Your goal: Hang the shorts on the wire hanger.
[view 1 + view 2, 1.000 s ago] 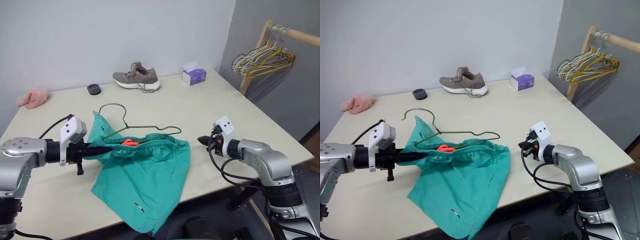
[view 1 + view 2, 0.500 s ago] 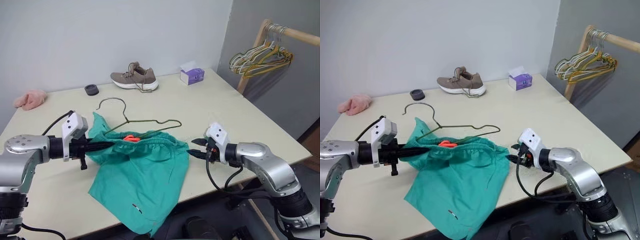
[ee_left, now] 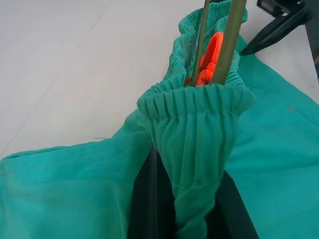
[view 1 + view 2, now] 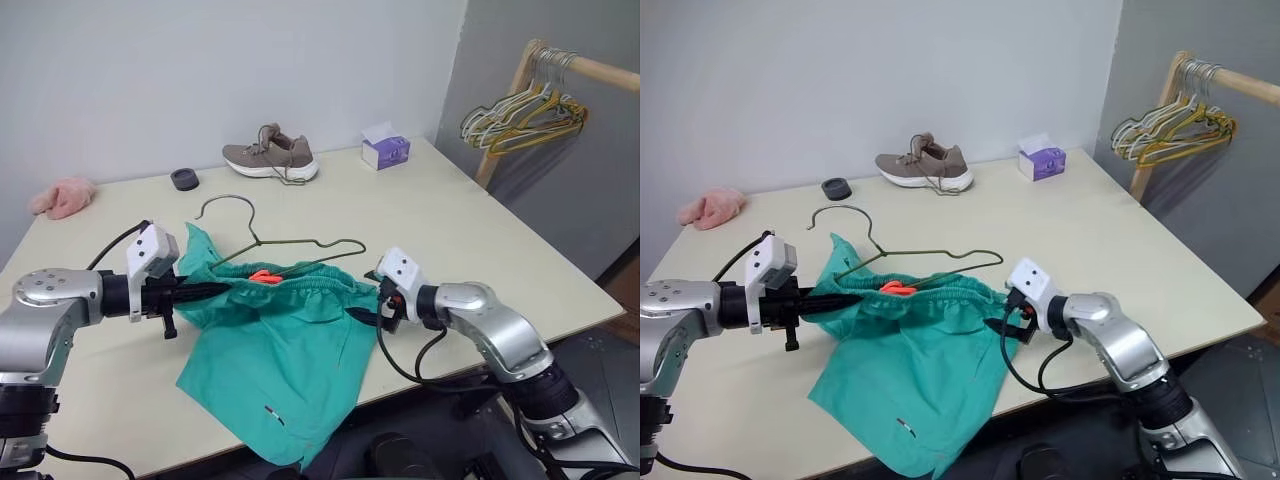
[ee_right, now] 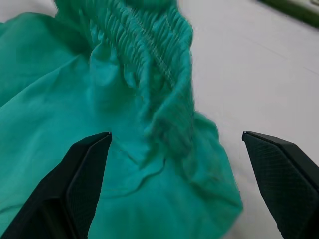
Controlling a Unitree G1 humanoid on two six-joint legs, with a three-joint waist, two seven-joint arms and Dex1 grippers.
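Observation:
The teal shorts (image 4: pixel 290 350) lie spread on the table, legs drooping over its front edge, an orange tag (image 4: pixel 263 277) at the gathered waistband. My left gripper (image 4: pixel 220 290) is shut on the waistband's left end. The wire hanger (image 4: pixel 300 243) sits partly inside the shorts' waistband, hook toward the wall. In the left wrist view its two wires (image 3: pixel 227 40) run into the waistband opening. My right gripper (image 4: pixel 365 303) is open at the waistband's right end. In the right wrist view the fingers (image 5: pixel 84 169) stand wide apart, with the bunched elastic (image 5: pixel 169 89) between them.
A grey-brown shoe (image 4: pixel 272 158), a purple tissue box (image 4: pixel 386 150) and a small black ring (image 4: pixel 185 179) sit along the table's far side. A pink fluffy cloth (image 4: pixel 64 196) lies at the far left corner. A wooden rack with bunched hangers (image 4: pixel 520 110) stands off the table, right.
My right gripper has swung left across the table to the shorts' right waistband end and gone from shut to open. The left gripper has held its grip in place.

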